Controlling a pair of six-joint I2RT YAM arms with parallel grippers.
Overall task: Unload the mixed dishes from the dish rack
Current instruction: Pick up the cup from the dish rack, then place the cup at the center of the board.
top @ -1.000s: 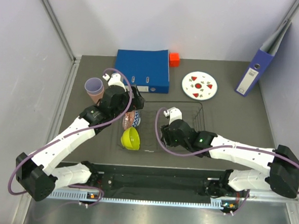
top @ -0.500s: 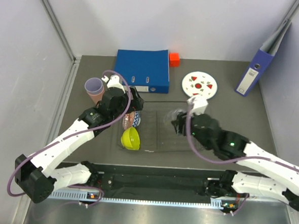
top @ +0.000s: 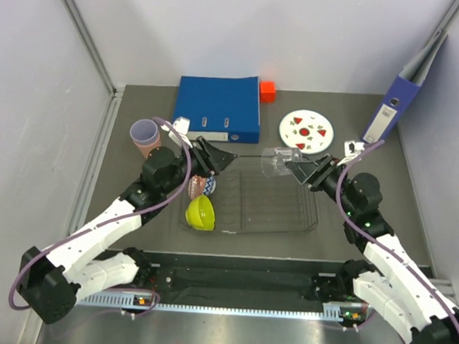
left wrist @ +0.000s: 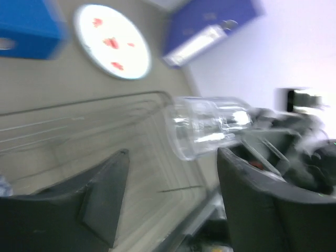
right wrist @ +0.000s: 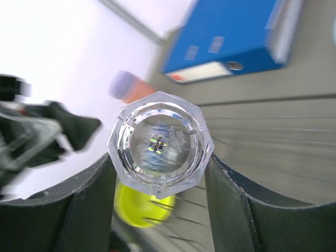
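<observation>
Currently: tumbler gripped, held over the rack

Right pincer [top: 301, 169] is clamped on the clear tumbler [top: 274, 161] near its base. The glass lies sideways, mouth pointing left, up in the air above the far right part of the dish rack [top: 249, 230]. I read that as bringing it to the left pincer, probably to hand it over. Left pincer [top: 218, 162] points sideways at the tumbler, closing, over the rack's left end, just above the patterned bowl [top: 205, 184] and lime-yellow bowl [top: 200, 212]; placed to take the glass next, I'd guess. Stacked cups [top: 144, 134] stand on the tabletop left of the rack. Both bowls are not yet unloaded.
</observation>
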